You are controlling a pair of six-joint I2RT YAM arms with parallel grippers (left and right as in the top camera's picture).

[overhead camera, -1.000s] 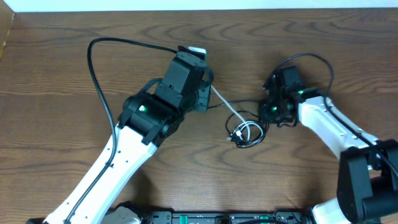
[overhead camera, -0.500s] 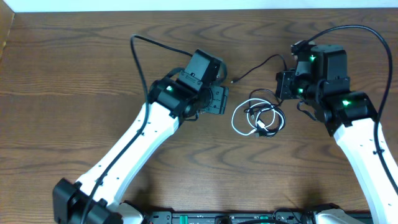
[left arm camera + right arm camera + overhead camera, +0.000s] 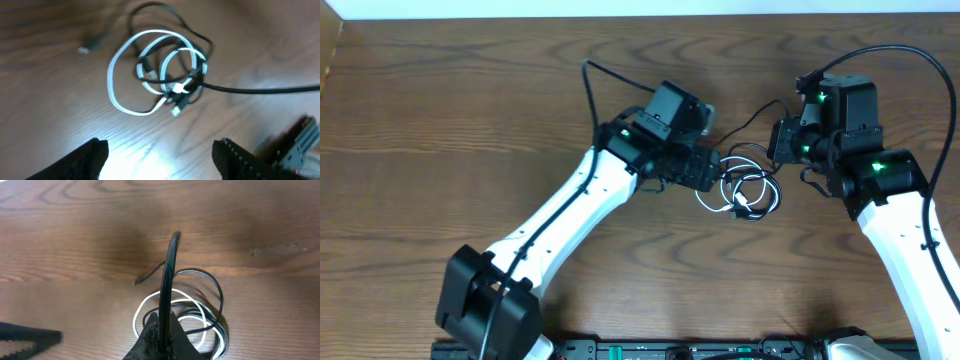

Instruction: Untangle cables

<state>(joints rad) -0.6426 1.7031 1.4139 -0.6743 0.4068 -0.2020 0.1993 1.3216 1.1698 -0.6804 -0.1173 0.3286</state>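
left gripper (image 3: 160, 147) wide open, empty | right gripper (image 3: 161, 337) pinches black cable (image 3: 250, 90), stretched straight from coiled white cable (image 3: 116, 65)

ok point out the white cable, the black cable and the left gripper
white cable (image 3: 110, 82), left wrist view, left side of its big loop
black cable (image 3: 260, 90), left wrist view, straight stretch running right from the tangle
left gripper (image 3: 161, 146), left wrist view, midway between its open fingertips

Cables (image 3: 745, 192) on the table (image 3: 440, 120), between left fingers (image 3: 87, 160) and right fingers (image 3: 156, 341)
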